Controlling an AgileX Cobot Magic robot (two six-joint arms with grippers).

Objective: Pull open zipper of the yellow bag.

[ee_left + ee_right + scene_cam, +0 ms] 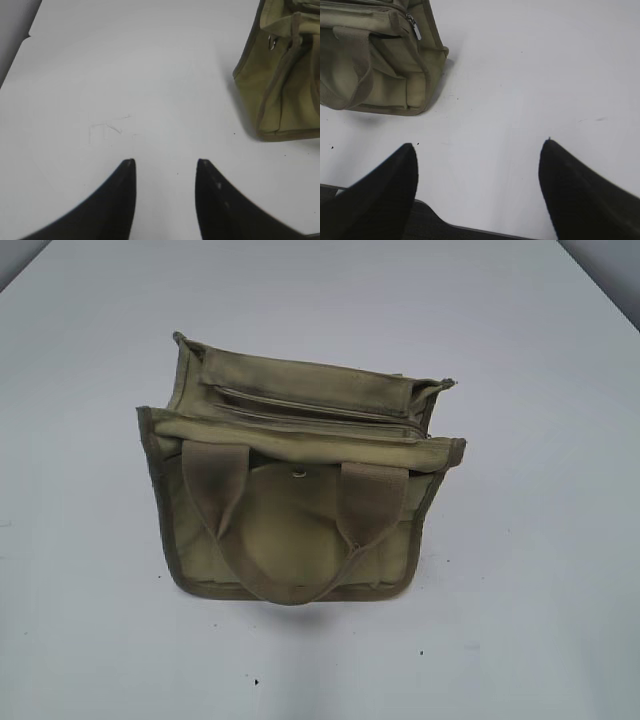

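Table (90,620): white surface, a few small dark specks near the front edge; far corners cut off by the frame in the exterior view.
Left gripper (165,162): seen only in the left wrist view; two dark fingertips (125,172) apart with bare table between them, released, grasping nothing. Everything above the fingertips is out of frame. Not seen in the exterior view.
Scratch marks (107,130): faint pale lines on the table just beyond the left gripper; shape hard to make out.
Bag (295,540): khaki canvas, standing at the middle of the table, darker trim along its edges. To the right and far side of the left gripper, well apart; only one end panel shows there, the rest cut off.
Handle (215,490): one wide webbing loop hanging down the near face; its lower part blends into the cloth.
Snap (299,474): small metal dot between the handle's straps, blurred.
Zipper (310,425): thin line along the bag's top, running left to right; teeth too fine to read.
Pull tab (415,31): small silver piece at the right end of the bag top, clear in the right wrist view only.
Right gripper (479,145): two dark fingertips set wide, released, empty; bag lies to its far left, not touching. Left fingertip overlaps a dark edge at the frame bottom.
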